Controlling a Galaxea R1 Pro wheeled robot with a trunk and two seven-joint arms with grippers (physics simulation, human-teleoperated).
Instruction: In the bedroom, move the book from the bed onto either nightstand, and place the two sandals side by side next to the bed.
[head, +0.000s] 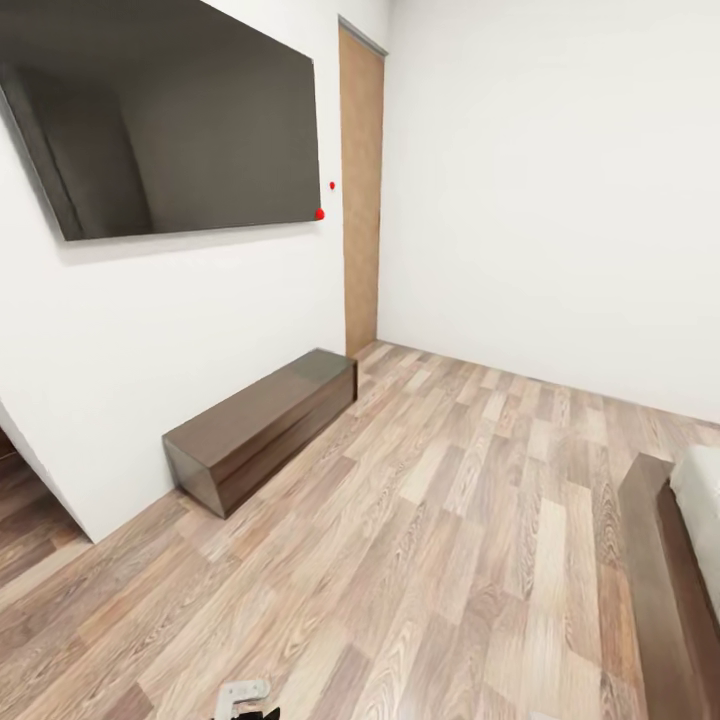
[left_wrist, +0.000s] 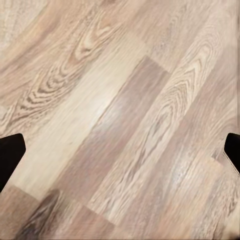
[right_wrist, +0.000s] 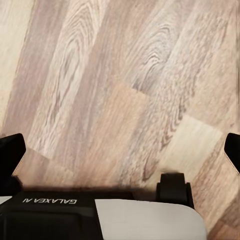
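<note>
A corner of the bed shows at the right edge of the head view: its dark brown frame (head: 655, 565) with the pale mattress (head: 702, 510) on top. The book, the sandals and the nightstands are out of view. In the left wrist view my left gripper (left_wrist: 120, 152) is open over bare plank floor, one black fingertip (left_wrist: 10, 155) at each side of the picture. My right gripper (right_wrist: 120, 150) is open the same way above the floor, with nothing between its fingers (right_wrist: 10, 152).
A low long dark brown bench (head: 262, 425) stands against the white wall under a big dark wall screen (head: 170, 110). A wooden door (head: 361, 190) is in the far corner. Wood-plank floor (head: 450, 520) stretches between bench and bed. My own base (right_wrist: 100, 217) shows under the right gripper.
</note>
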